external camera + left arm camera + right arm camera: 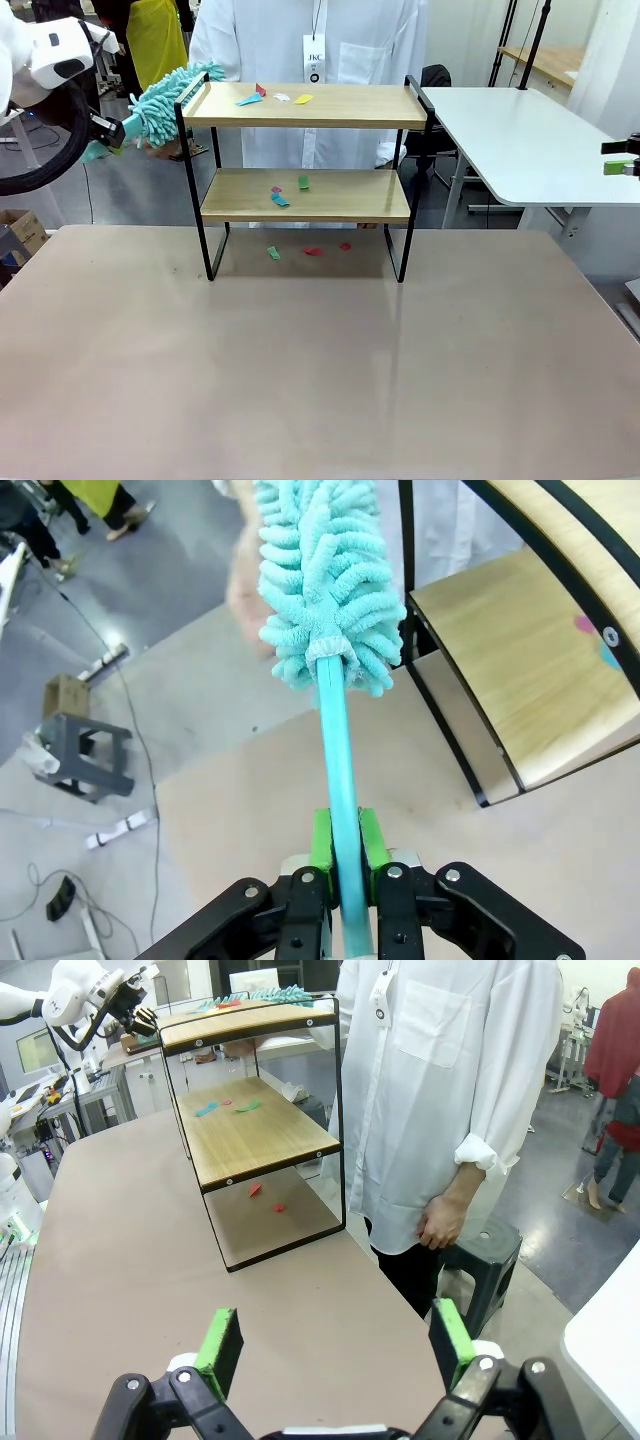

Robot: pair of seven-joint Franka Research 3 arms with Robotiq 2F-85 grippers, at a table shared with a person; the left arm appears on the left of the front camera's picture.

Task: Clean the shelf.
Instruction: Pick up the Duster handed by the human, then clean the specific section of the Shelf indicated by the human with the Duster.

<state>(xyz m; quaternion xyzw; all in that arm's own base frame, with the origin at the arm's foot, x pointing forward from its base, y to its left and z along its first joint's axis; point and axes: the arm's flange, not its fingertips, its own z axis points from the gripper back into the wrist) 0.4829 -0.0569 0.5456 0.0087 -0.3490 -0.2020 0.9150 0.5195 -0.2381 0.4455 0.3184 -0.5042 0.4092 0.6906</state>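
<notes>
Shelf (350,195) first: it stands upright on the far half of the tan table (300,380), roughly centred from my front camera, with its two wooden boards held in a thin black frame. A white table (520,140) sits beyond the tan one, off to my right. A person in a white coat (350,50) stands just behind the shelf at the far side; in my right wrist camera one of their hands (440,1225) hangs at their side.

My left arm comes in high from the left, and I have a teal duster (170,95) in it. Its fluffy head is up against the left side rail of the top board; I cannot tell whether it touches the wood. In my left wrist camera the left gripper (340,840) has its green pads (321,842) pinched tight on the duster's thin handle, which runs straight up between them to the head.

My right gripper (335,1345) hangs off near the table's right side, well apart from the shelf, fingers spread wide with nothing between them.

Paper scraps litter all three levels. On the top board lie a teal scrap (249,99), a red one (261,90), a white one (282,97) and a yellow one (303,99), all left of the middle. On the lower board lie a green scrap (304,182), a teal one (279,199) and a small pink one. On the tabletop inside the frame lie a green scrap (273,253) and two red ones (314,251).
</notes>
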